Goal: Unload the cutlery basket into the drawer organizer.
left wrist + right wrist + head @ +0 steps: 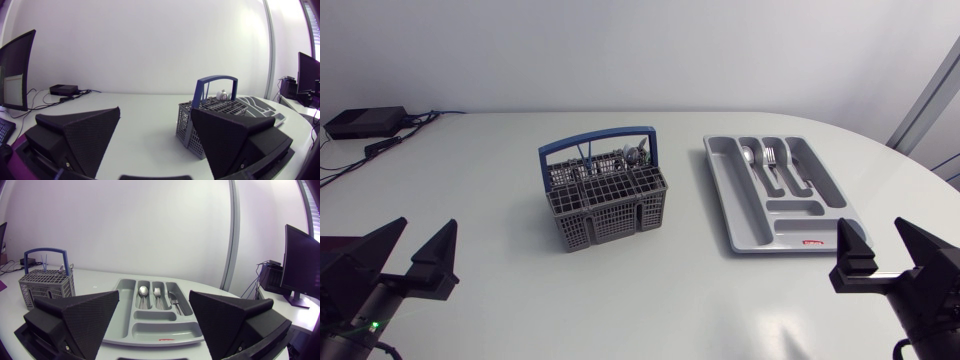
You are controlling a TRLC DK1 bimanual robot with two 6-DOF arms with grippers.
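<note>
Grey cutlery basket [605,200] is sitting mid-frame, its remaining cutlery [632,157] standing upright at its upper right. Left gripper [428,224], lower left, is looking about as near as right gripper [871,224]; both are hanging spread and empty, drawer organizer [740,235] right of centre.
</note>
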